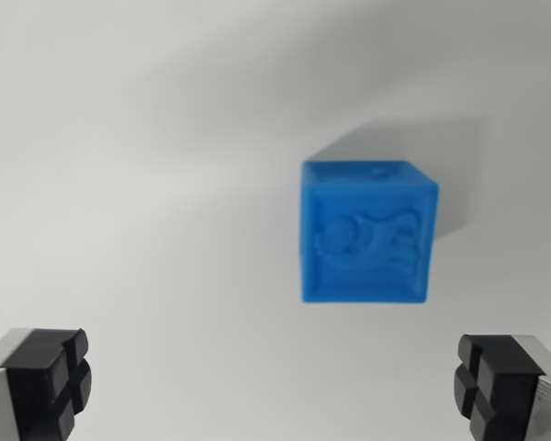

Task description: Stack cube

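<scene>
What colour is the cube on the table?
Blue, with a raised relief on its side; the cube shows in the wrist view.

Only one thing stands on the plain white table (147, 138) — a blue plastic cube with a raised relief face (367, 231). Bare surface lies open all around it. The claw (274, 386) is spread wide — nothing between its pads.

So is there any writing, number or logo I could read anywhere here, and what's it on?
None can be read.
The blue cube has a raised design moulded into its facing side, too blurred to tell whether it is a picture or letters.
The gripper fingertips and the white surface carry no markings.
</scene>
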{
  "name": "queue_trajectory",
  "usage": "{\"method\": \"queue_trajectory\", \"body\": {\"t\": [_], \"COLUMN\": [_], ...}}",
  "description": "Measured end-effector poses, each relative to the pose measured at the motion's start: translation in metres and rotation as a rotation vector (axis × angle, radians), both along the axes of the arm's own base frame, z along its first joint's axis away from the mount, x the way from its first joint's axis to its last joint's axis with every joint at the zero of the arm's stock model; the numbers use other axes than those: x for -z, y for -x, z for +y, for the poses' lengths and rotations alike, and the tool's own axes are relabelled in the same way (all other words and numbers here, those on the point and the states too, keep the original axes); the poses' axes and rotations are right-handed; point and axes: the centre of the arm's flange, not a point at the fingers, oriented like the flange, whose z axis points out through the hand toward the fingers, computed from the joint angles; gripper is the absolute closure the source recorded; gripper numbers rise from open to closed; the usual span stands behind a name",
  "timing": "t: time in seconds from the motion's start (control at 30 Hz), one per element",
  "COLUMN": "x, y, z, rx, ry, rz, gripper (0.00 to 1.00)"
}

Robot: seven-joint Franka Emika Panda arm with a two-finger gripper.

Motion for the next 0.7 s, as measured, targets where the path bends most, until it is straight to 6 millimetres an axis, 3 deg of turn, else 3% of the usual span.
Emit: {"method": "queue_trajectory", "body": {"t": [0.37,0.7], "x": [0.034,0.075], "y": [0.017,0.018], "z": [-0.030,-0.028], "rx": [0.087,0.090], "ry": [0.004,0.004], "rz": [0.002,0.005], "gripper": [0.00,0.00]}}
